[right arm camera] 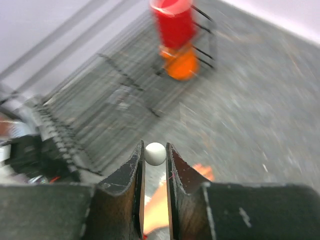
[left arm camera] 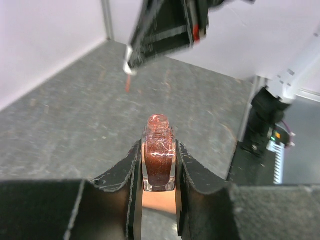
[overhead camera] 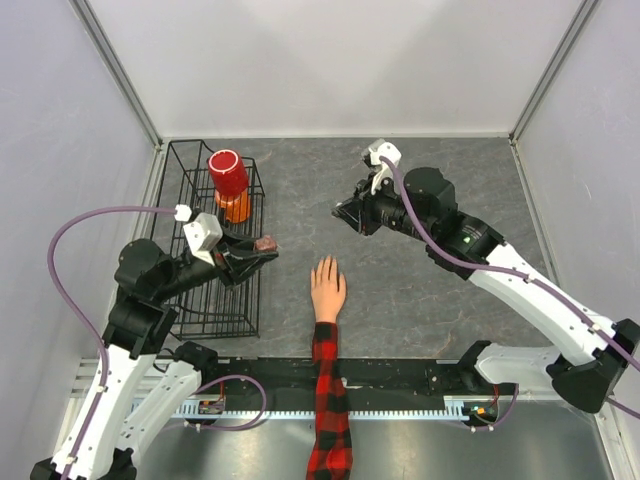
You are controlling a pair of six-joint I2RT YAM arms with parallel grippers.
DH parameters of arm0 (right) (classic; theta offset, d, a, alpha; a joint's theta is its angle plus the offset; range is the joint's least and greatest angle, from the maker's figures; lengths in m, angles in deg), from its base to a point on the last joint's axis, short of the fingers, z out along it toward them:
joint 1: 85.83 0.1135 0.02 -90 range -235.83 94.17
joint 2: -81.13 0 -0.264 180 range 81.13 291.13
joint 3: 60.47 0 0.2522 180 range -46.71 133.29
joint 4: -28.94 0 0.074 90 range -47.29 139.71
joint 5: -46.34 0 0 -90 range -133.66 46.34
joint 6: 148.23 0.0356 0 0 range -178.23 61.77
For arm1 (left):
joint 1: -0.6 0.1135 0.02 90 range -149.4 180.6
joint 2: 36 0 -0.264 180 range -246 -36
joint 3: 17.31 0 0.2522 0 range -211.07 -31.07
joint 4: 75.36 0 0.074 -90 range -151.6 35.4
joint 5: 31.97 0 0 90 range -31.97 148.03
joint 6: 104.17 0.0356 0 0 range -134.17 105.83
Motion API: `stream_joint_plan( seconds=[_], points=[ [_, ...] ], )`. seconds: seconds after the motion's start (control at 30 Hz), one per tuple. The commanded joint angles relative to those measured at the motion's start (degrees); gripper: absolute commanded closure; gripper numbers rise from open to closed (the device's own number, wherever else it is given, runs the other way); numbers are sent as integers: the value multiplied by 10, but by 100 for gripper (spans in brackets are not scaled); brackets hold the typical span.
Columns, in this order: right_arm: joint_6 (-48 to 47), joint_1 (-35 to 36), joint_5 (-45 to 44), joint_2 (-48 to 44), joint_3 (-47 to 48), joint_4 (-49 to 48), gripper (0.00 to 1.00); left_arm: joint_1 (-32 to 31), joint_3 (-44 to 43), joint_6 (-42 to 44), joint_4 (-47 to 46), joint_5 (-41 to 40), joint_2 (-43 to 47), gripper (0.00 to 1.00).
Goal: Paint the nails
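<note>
Your left jaws pinch the open polish bottle [left arm camera: 159, 162]; your right jaws pinch the white brush cap [right arm camera: 155, 153]. Mid-frame, the nails [overhead camera: 326, 265] tip the probably rigid mannequin hand [overhead camera: 328, 292]: tiny, likely slick, so stroke lightly, never grip.

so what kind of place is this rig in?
Probably a lab test cell, not a salon: plain white panel walls boxing in a grey table, and a mannequin hand in a plaid sleeve standing in for a person.

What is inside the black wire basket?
A red cup on an orange object stands at the far end of the basket. The left arm covers part of the near half.
</note>
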Motion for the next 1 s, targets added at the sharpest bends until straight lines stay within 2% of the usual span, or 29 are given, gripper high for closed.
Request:
stream_joint_plan(
  seconds=[0.0, 0.17, 0.3, 0.4, 0.57, 0.7, 0.97],
  points=[
    [73, -43, -70, -5, -74, -44, 100, -1, 6, -21, -101, -61, -34, 98],
    [107, -102, -24, 54, -150, -106, 100, -7, 19, -33, -202, -92, -112, 98],
    [99, -123, 0, 81, -178, -130, 100, -30, 20, -31, -269, -150, -193, 98],
    [86, -125, -2, 87, -190, -131, 100, -41, 8, -19, -311, -162, -249, 98],
    [93, -124, 29, 107, -233, -151, 100, -47, -37, -5, -319, -154, -331, 98],
    [100, -124, 41, 124, -251, -184, 100, -48, -42, 1, -335, -150, -361, 98],
    [101, -134, 43, 122, -244, -175, 100, -50, -47, 4, -325, -158, -359, 98]
  ],
)
